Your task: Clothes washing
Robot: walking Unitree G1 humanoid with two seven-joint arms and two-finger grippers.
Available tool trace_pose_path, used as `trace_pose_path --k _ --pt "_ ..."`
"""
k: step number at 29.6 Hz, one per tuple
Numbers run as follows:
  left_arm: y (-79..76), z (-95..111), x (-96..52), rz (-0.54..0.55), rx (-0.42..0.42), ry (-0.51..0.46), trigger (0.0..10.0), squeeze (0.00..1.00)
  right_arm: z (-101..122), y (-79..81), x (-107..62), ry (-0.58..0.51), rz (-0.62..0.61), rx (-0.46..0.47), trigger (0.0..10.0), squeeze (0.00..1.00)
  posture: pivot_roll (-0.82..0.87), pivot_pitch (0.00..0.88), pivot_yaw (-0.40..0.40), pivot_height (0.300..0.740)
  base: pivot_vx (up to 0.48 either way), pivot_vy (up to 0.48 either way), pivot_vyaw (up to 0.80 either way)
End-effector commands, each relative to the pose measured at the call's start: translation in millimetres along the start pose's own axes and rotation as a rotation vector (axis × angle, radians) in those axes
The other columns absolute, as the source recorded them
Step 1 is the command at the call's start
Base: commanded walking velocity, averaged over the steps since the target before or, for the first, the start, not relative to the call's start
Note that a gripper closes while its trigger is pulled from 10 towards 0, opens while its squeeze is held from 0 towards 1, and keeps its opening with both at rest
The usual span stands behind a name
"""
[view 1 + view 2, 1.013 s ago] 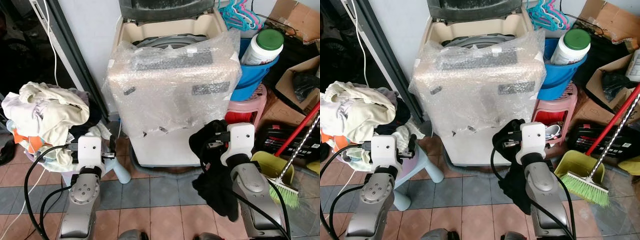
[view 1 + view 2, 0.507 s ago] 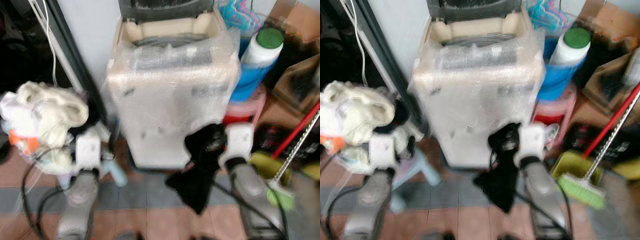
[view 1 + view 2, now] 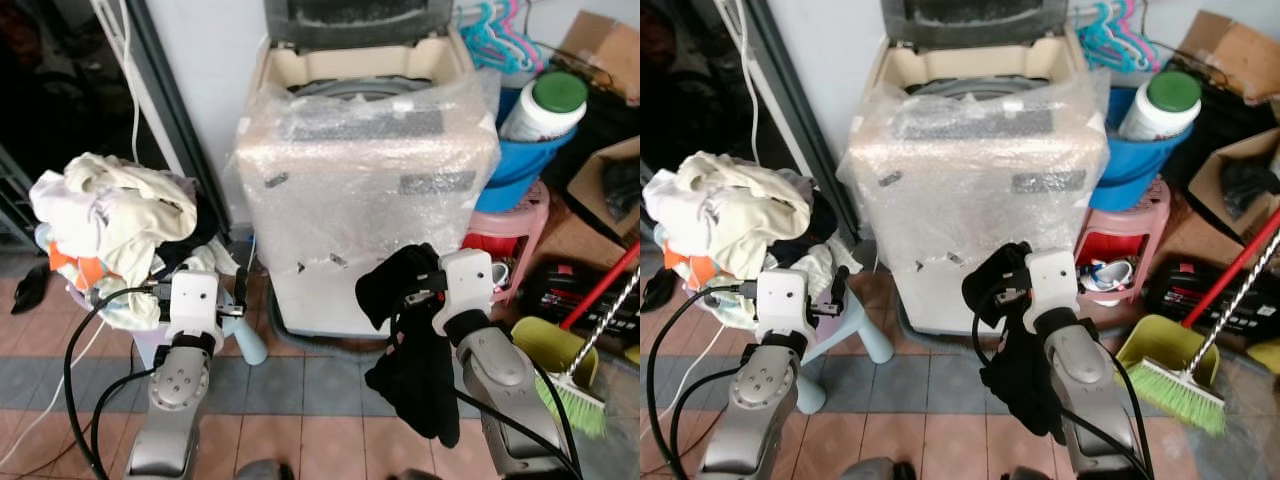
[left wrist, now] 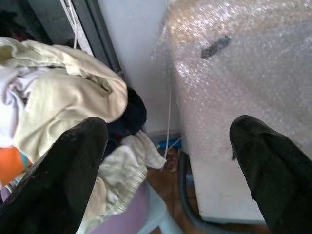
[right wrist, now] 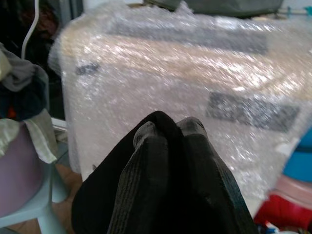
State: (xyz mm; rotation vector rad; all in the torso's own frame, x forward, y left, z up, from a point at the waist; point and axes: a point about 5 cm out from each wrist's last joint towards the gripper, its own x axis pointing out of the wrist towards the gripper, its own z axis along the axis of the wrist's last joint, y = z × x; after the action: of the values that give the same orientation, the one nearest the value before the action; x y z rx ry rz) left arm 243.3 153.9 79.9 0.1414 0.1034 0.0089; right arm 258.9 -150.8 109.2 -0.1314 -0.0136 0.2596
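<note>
1. Carrying laundry to the drum looks like the step in hand: the right gripper is clamped on a black garment that dangles in front of the washing machine.
2. Left gripper is spread and holds nothing, near the clothes pile (on a stool).
3. Next, probably: raise the garment above the machine's open top.

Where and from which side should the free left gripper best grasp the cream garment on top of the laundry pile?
Probably the bulging top fold of the cream garment, approached from above; it lies uppermost and loose, while the open left gripper hangs beside the pile.
</note>
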Motion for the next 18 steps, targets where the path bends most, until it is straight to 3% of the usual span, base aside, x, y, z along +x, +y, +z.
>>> trace_pose_path --k 1,4,12,16,18 --pt "3.8 0.8 1.3 -0.001 0.012 -0.008 10.0 0.0 11.7 3.4 5.9 -0.06 0.026 -0.01 10.0 0.0 -0.07 0.0 0.099 0.74 0.446 0.0 0.64" --pt "2.7 0.9 2.0 -0.007 0.008 -0.011 10.0 0.0 35.1 -0.3 19.8 -0.147 0.082 -0.098 10.0 0.0 -0.07 0.0 0.104 0.74 0.45 0.0 0.62" --pt "0.3 1.6 3.4 -0.013 0.006 -0.014 10.0 0.0 56.2 -0.5 32.8 -0.221 0.159 -0.186 10.0 0.0 -0.07 0.0 0.102 0.74 0.448 0.0 0.56" --pt "-0.3 1.1 3.7 -0.016 0.007 -0.013 10.0 0.0 64.4 -0.6 37.9 -0.245 0.172 -0.183 10.0 0.0 -0.07 0.0 0.102 0.74 0.443 0.0 0.52" --pt "-1.4 -0.3 3.9 -0.013 0.007 -0.004 10.0 0.0 79.2 -3.5 46.3 -0.286 0.166 -0.188 10.0 0.0 -0.07 0.0 0.102 0.74 0.174 0.0 0.47"
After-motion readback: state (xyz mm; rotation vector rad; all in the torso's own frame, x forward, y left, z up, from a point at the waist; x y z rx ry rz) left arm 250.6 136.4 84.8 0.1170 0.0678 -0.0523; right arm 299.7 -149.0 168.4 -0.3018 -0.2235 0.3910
